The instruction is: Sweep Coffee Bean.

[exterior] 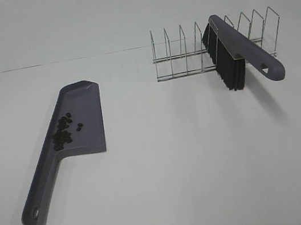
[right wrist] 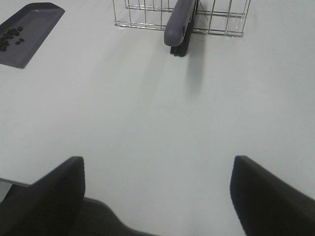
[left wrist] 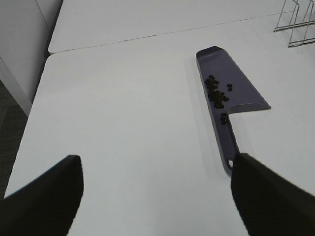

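Observation:
The coffee beans (exterior: pixel 64 130) lie in a small dark cluster inside a purple-grey dustpan (exterior: pixel 92 131), flat on the white table at the left. A matching brush (exterior: pixel 242 46) with black bristles leans in a wire rack (exterior: pixel 177 50) at the back right. Neither gripper shows in the exterior high view. In the left wrist view, my left gripper (left wrist: pixel 155 196) is open and empty, short of the dustpan (left wrist: pixel 243 91) and its beans (left wrist: pixel 216 93). In the right wrist view, my right gripper (right wrist: pixel 157 196) is open and empty, well back from the brush (right wrist: pixel 178 22).
The rack (right wrist: pixel 142 12) stands behind the brush handle, and the dustpan (right wrist: pixel 34 27) shows at one corner of the right wrist view. A seam (exterior: pixel 44 64) crosses the table. The table's edge (left wrist: pixel 37 93) drops to the floor beside my left gripper.

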